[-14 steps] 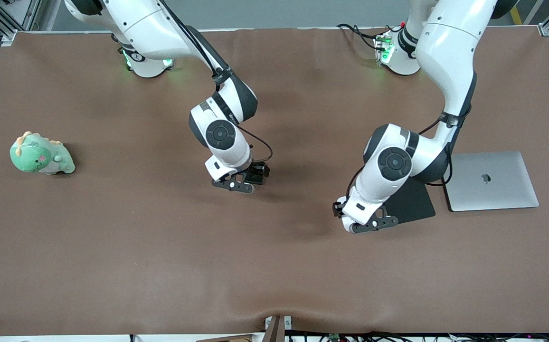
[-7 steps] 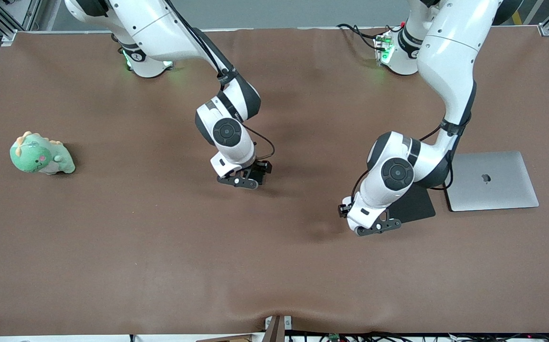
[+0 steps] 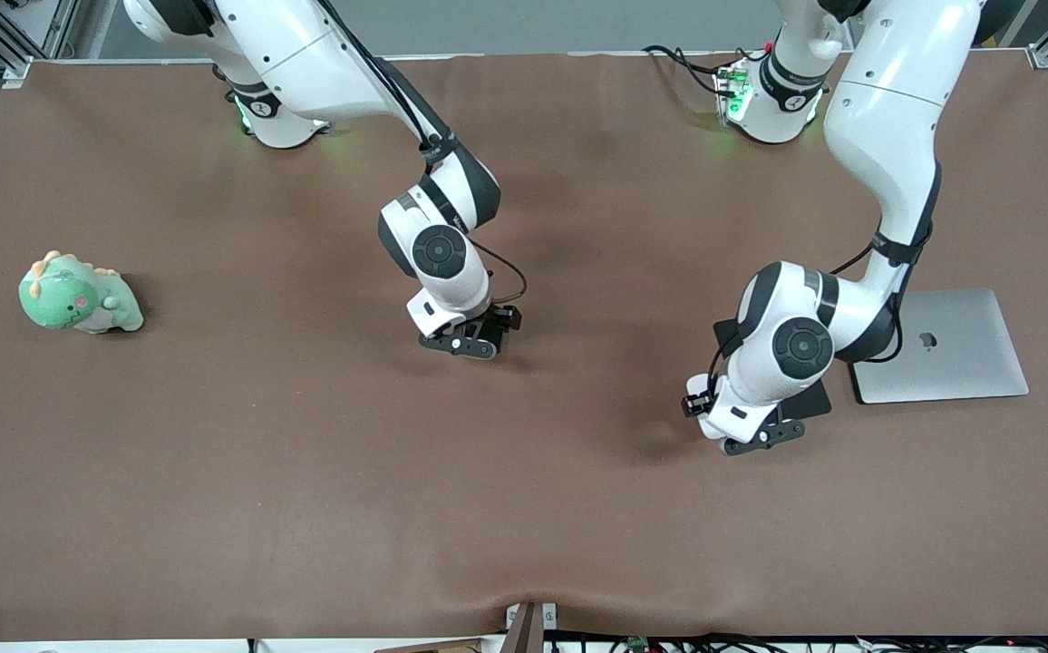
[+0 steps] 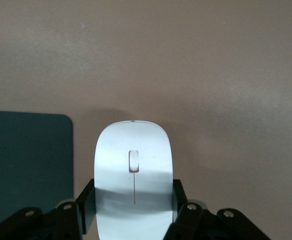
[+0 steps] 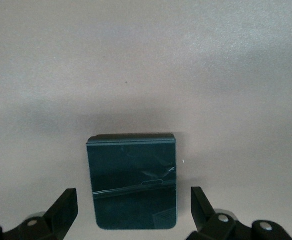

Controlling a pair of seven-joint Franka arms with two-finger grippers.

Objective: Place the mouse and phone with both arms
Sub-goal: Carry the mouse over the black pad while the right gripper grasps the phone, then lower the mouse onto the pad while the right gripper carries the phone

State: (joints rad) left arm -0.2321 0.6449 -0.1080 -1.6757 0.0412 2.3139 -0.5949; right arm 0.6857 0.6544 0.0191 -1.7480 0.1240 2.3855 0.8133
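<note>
Since the earlier frame, the left gripper (image 3: pixel 764 435) had been swung toward the table's left-arm end, and the right gripper (image 3: pixel 470 343) nudged slightly the same way. The mouse (image 4: pixel 133 170) was clamped between the left fingers (image 4: pixel 85 206), carried just beside the mouse pad (image 4: pixel 25 165) next to the closed laptop (image 3: pixel 941 345), probably for setting down there. The phone (image 5: pixel 131 181) was seen lying flat mid-table, not gripped, straddled by wide-spread right fingers (image 5: pixel 65 206). A green plush dinosaur (image 3: pixel 78 296) sat untouched near the right-arm edge.
</note>
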